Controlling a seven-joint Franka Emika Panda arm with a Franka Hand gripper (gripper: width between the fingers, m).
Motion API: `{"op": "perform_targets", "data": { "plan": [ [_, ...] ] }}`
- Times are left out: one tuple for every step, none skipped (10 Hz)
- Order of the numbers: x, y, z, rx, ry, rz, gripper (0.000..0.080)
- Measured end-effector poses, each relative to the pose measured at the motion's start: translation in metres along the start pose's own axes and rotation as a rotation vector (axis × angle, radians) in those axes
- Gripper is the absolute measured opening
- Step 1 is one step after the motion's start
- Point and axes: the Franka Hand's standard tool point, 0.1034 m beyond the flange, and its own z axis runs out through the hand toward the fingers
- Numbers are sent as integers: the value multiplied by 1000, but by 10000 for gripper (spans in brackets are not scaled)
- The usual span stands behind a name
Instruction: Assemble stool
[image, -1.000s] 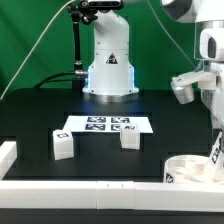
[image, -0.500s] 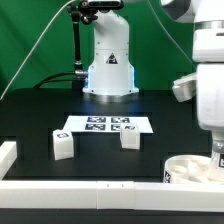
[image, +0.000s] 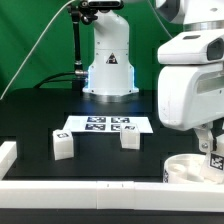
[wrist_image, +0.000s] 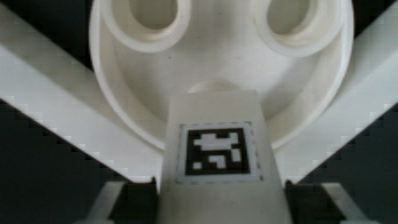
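Leg (wrist_image: 217, 110) is gripped by the hand (wrist_image: 217, 200) just above the seat (image: 190, 170), exterior view's right. If a hole (wrist_image: 153, 14) is missed or the leg's tilted, it could get jammed or dropped.

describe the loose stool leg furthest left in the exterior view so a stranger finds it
Start at the marker board, flat in the middle of the black table. Off its near corner on the exterior view's left stands a small white block leg. The second loose leg sits further toward the exterior view's right, by the board's near edge, so this is the outer one.
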Motion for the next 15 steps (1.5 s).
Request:
{"op": "perform_targets", "data": {
  "plan": [
    [0,0,0,0,0,85,340],
    [0,1,0,-1,0,167,340],
    [-1,2,0,-2,0,200,340],
    [0,4,0,-9,21,330,340],
    [-4,7,0,-22,45,467,340],
    [-5,9,-1,-21,57,543,340],
    [-6,13,-2,-22,67,619,340],
    [-5,16,-2,-20,77,658,340],
    [-7,20,-2,-19,80,777,340],
    [-8,22,-3,-20,80,827,340],
    [-8,22,-3,-20,80,834,341],
    [-8,21,-2,-20,79,832,341],
    [-8,21,-2,-20,79,831,557],
    [-8,21,-2,-20,79,831,557],
    [-8,21,-2,-20,79,831,633]
  ]
}}
